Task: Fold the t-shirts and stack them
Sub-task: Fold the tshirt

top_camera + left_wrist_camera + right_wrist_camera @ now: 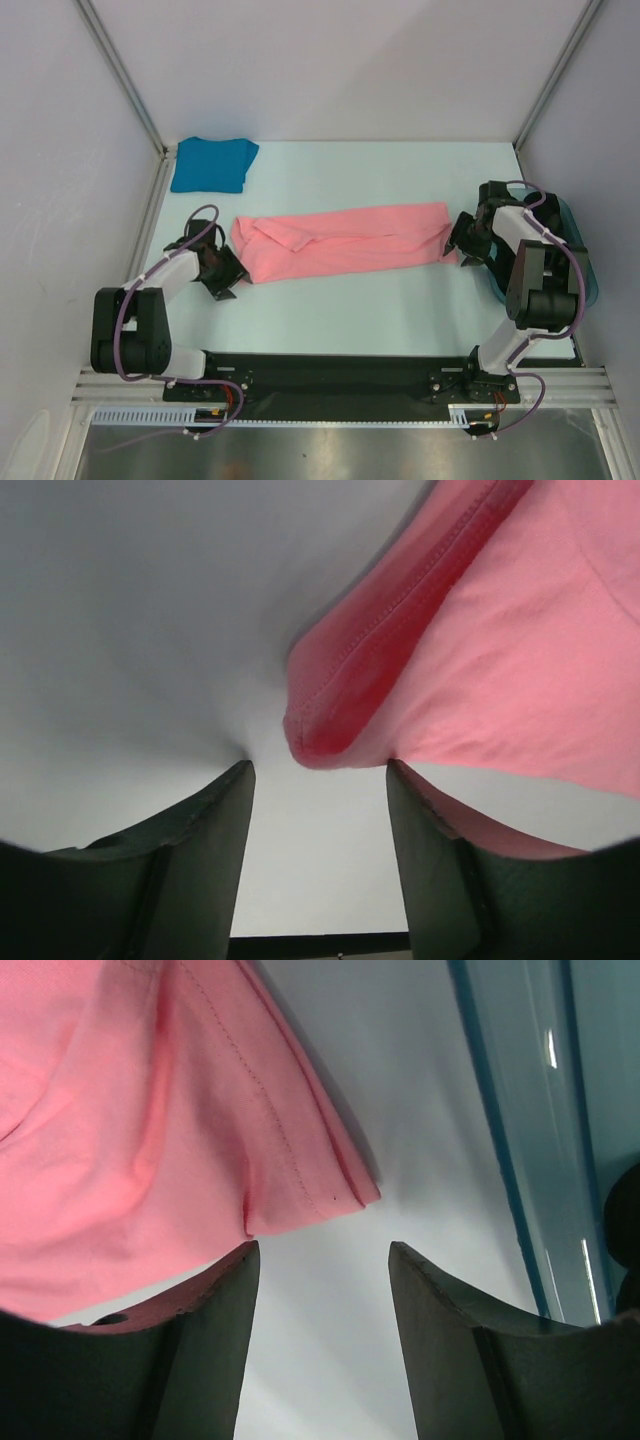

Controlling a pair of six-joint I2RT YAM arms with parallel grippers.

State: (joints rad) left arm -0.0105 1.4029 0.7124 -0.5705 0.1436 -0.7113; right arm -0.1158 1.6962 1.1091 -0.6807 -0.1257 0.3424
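Top external view: the salmon pink t-shirt (pixel 345 240) lies folded into a long band across the table (pixel 350 310). My left gripper (pixel 228 278) is at its left end and my right gripper (pixel 462 245) at its right end. Both claws are released, jaws apart and grasping nothing, with the shirt's hems just ahead. The teal-blue t-shirt (pixel 212 165) sits folded beyond the pink shirt's left end, and a teal tub (pixel 590 265) sits past its right end.
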